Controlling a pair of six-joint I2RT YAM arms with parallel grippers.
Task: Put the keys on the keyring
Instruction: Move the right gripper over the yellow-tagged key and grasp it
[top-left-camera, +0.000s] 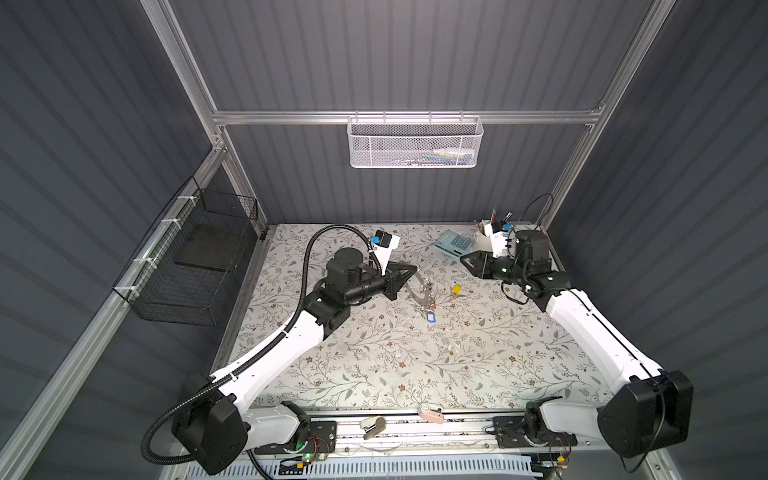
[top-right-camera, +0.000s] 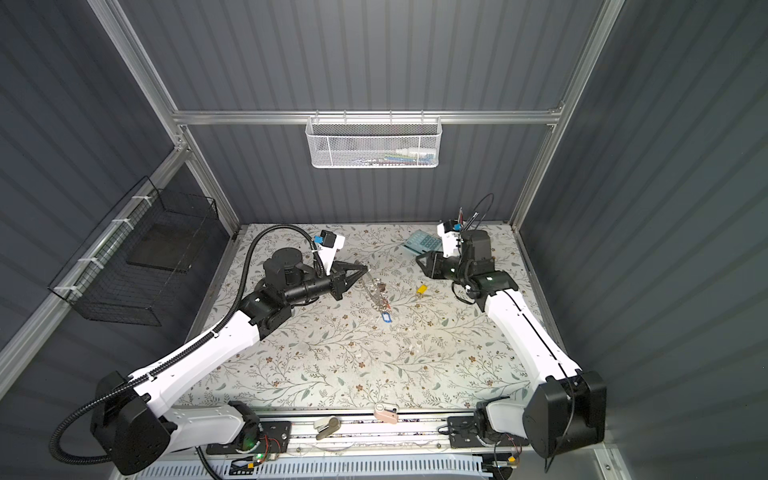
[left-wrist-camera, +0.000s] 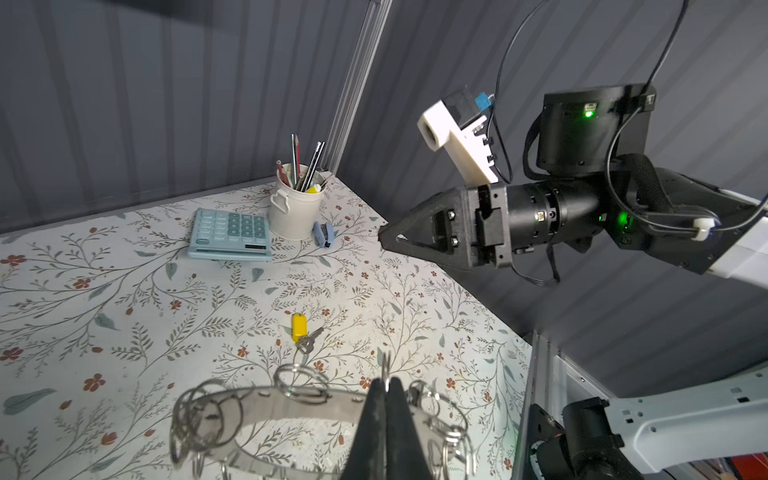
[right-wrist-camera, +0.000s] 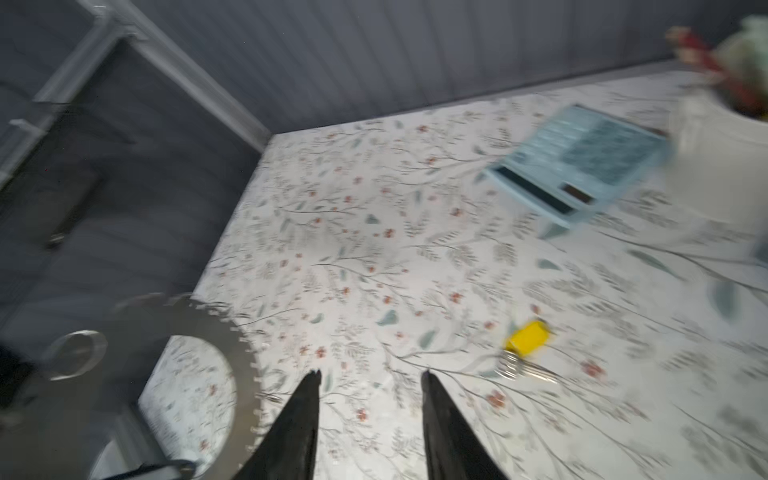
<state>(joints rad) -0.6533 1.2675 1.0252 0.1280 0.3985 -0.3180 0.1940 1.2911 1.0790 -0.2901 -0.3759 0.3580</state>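
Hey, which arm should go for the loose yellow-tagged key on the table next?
Right. The right gripper has open, empty jaws near the small metal key with the yellow plastic tag; the left gripper is shut on the large flat grey metal keyring.

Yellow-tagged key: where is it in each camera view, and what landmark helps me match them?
Top view: the yellow-tagged key lies right of centre, nearer the camera than the calculator.
Top view: the same spot, slightly right of centre.
Left wrist: between the keyring and the calculator, at.
Right wrist: blurred, just off the open right gripper, toward the calculator.
Shared landmark: the calculator, pale blue, in all four.
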